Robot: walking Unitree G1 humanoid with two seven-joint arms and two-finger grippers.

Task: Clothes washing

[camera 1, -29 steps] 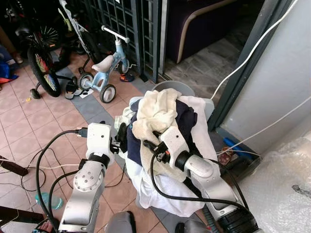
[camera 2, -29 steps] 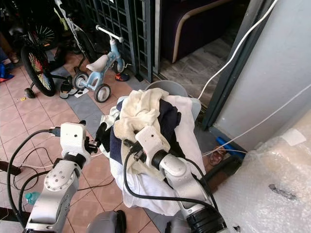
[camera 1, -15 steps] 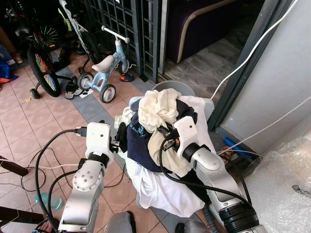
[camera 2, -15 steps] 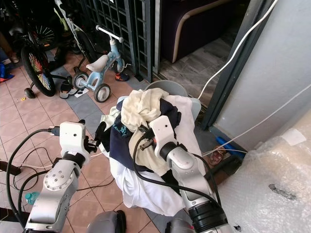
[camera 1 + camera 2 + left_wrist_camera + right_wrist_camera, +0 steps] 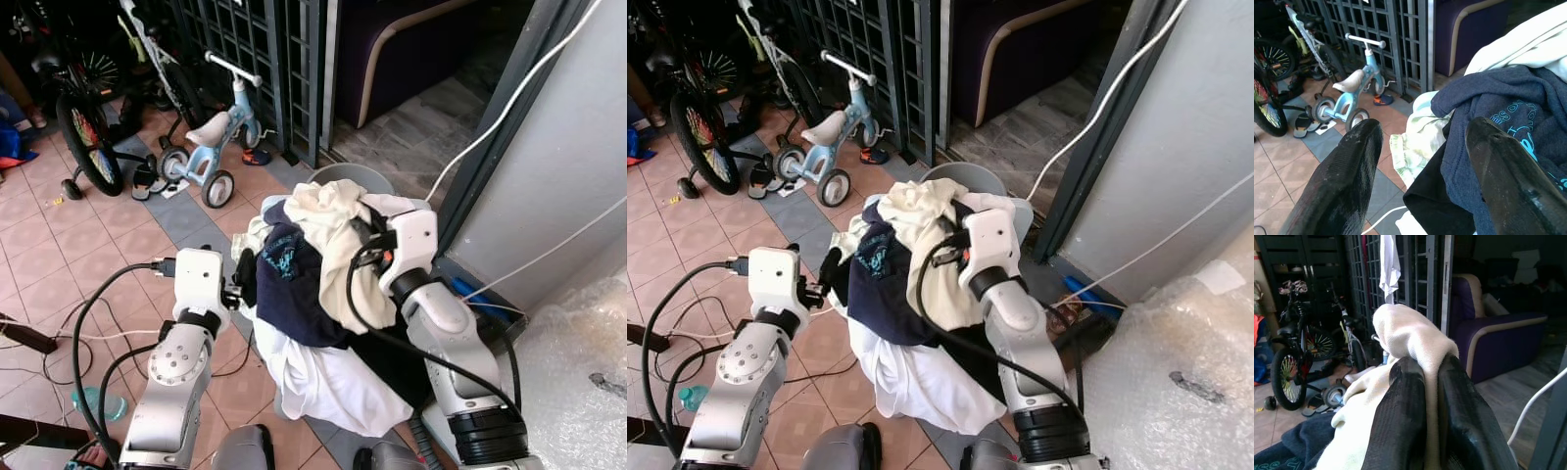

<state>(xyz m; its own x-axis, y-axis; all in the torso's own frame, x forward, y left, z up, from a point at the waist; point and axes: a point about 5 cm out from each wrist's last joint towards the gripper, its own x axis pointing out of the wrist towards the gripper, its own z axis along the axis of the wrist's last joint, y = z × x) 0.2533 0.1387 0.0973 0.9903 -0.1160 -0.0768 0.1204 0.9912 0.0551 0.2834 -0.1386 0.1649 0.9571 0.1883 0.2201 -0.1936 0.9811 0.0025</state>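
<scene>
Left eye view, items listed by size. Laundry pile (image 5: 323,362): heaped over a light-blue stool (image 5: 351,176) on the tiled floor (image 5: 59,255), beside a dark doorframe. White sheet (image 5: 328,387): draped down the pile's front. Navy sweatshirt (image 5: 289,279): teal print, laid on the pile's left side. Cream towel (image 5: 338,220): on top, a fold of it pinched between the closed fingers of the right gripper (image 5: 1432,396). Child's blue tricycle (image 5: 211,147): parked by the metal grille. Left gripper (image 5: 1425,171): fingers spread wide, nothing held, poised just beside the sweatshirt's left edge.
</scene>
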